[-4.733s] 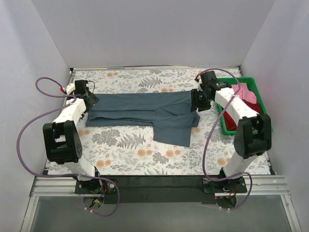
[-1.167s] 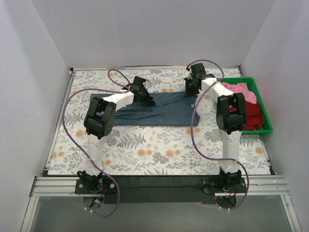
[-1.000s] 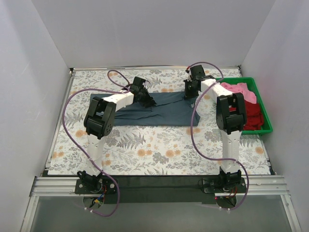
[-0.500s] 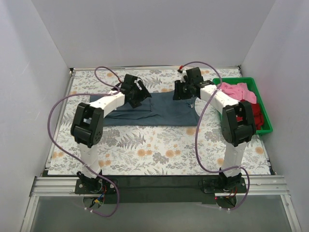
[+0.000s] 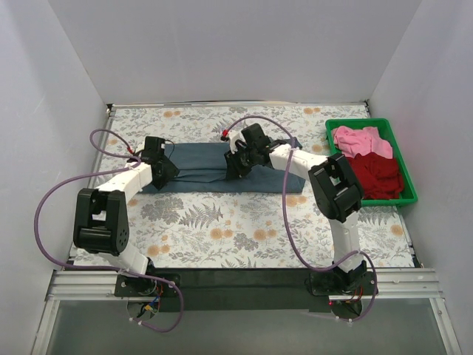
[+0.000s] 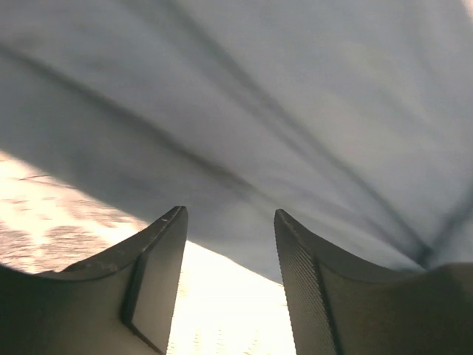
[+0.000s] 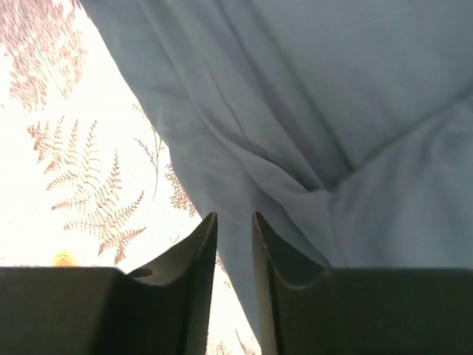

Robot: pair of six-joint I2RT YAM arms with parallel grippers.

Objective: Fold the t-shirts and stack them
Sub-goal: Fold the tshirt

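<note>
The slate blue-grey t-shirt (image 5: 196, 174) lies folded into a long band across the middle of the table. My left gripper (image 5: 161, 168) is low over its left end. It is open and empty, with the cloth's edge just ahead of the fingertips in the left wrist view (image 6: 229, 214). My right gripper (image 5: 235, 161) is low over the band's middle. Its jaws stand only narrowly apart above a creased edge of the shirt (image 7: 310, 133), with nothing held (image 7: 234, 216). The pink t-shirt (image 5: 355, 139) and the dark red t-shirt (image 5: 378, 176) lie crumpled in the bin.
The green plastic bin (image 5: 367, 122) stands at the right edge of the table. The floral tablecloth (image 5: 222, 229) covers the table in front of the shirt. White walls enclose the back and both sides.
Both grippers have moved left and nearer along the blue-grey shirt, the left from its middle to its left end, the right from its right end to its middle. The shirt has stayed in place.
</note>
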